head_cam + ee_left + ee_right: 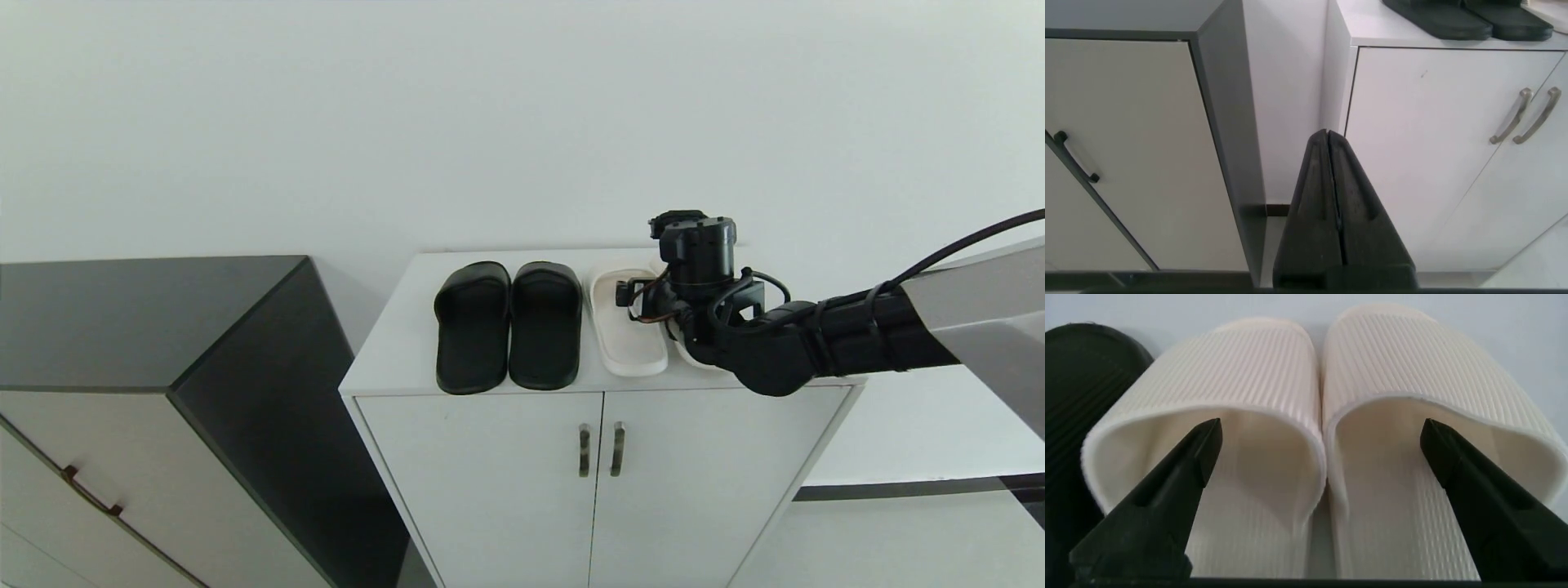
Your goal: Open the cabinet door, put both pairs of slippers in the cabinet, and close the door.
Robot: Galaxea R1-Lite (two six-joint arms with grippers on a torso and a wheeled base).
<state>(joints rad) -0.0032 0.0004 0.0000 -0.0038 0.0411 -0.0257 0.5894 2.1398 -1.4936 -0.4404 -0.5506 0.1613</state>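
The white slippers [627,339] lie close side by side on the cabinet top [392,343], directly ahead of our right pincer [1320,431]. Its jaws are spread wide outside the two straps and hold nothing, set, we judge, to squeeze the pair up as one. The black slippers [510,327] sit just beside that pincer on its left, the cabinet doors [490,490] below it are shut, and our left pincer [1331,188] faces the gap beside a dark cabinet [1217,106], pressed closed and empty.

Two black slippers [472,327], two cream slippers [624,335], one white cabinet [490,490] (one dark cabinet [261,441]).
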